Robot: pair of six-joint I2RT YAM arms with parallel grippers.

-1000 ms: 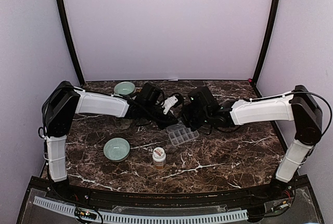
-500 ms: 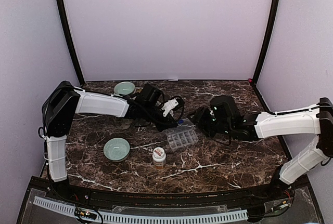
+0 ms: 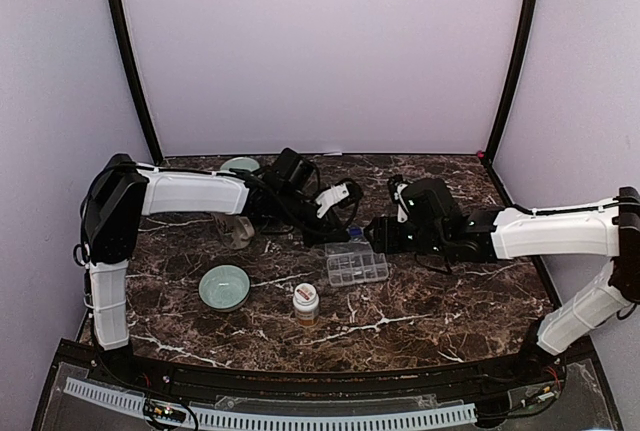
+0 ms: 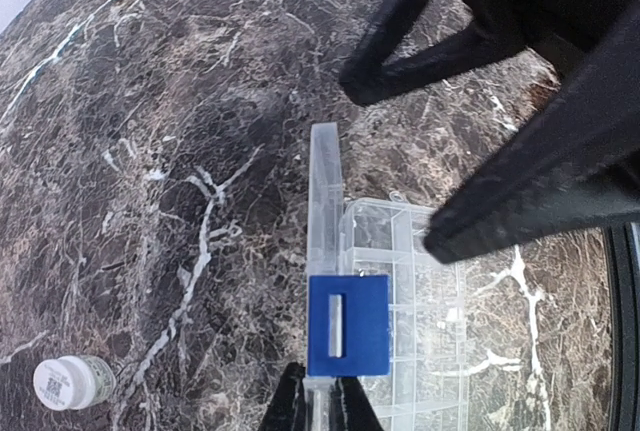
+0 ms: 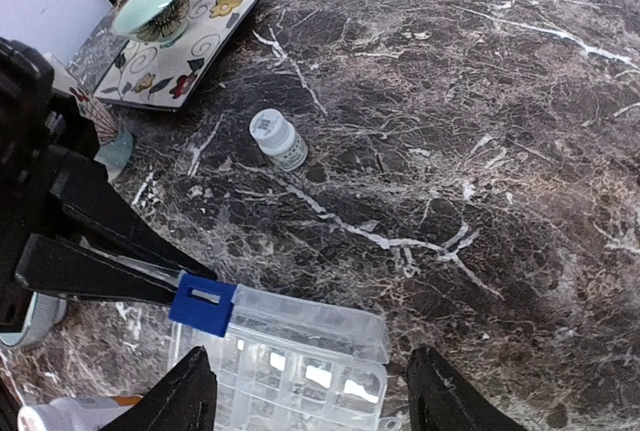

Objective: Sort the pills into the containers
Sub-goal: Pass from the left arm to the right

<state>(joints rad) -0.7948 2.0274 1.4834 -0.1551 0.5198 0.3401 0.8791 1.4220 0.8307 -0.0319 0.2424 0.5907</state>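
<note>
The container [image 3: 357, 267], a clear compartment box with a blue clasp [image 4: 347, 326], lies on the marble table. Its lid [image 4: 325, 201] stands raised on edge. My left gripper [image 4: 320, 406] is shut on that lid just behind the clasp, seen from above at the box's far left corner [image 3: 338, 239]. My right gripper [image 5: 315, 396] is open, one finger [image 5: 185, 396] on either side of the box [image 5: 290, 371], hovering at its far right side [image 3: 373, 241]. The compartments in view look empty. No pills can be made out.
A white-capped bottle [image 3: 306, 301] stands in front of the box and a pale green bowl [image 3: 224, 286] to its left. A second bottle [image 5: 278, 139] stands behind the box. A second bowl [image 5: 150, 6] sits on a flowered plate [image 5: 185, 51] at the back left.
My right gripper has opened and drawn back to the right, off the box. The box has slid slightly right and nearer. My left gripper stays shut on the lid.
</note>
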